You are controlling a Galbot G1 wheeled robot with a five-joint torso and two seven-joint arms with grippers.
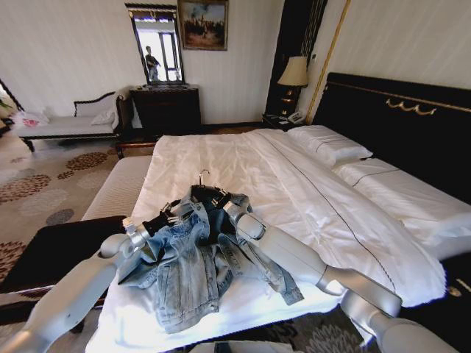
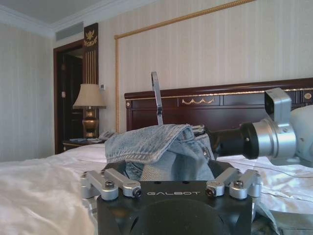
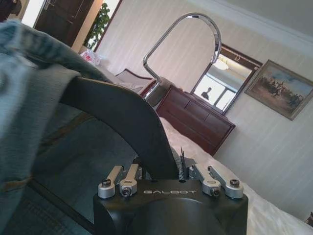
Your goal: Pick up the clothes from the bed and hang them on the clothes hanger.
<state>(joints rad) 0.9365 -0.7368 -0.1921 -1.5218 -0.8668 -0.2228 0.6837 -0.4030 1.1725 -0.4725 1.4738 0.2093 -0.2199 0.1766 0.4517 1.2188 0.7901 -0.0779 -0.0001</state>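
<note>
Jacket [image 1: 188, 268]: soft, heavyish denim, heaped at the bed's [image 1: 294, 184] six-o'clock edge.
Hanger [image 3: 132, 117]: stiff, thin, inside the collar.
Right gripper [image 1: 219, 202]: clamped on the hanger.
Left gripper [image 1: 176, 215]: at the collar's nine o'clock; open.
Best hold: likely the collar.

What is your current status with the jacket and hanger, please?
Left gripper open near faded denim jacket. Right gripper shut on black hanger, silver hook up. Nothing in the way.

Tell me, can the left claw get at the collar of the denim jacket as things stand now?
Probably yes. The left claw is already at the denim jacket, its collar directly before it. The right claw holds the hanger beside it, not between.
</note>
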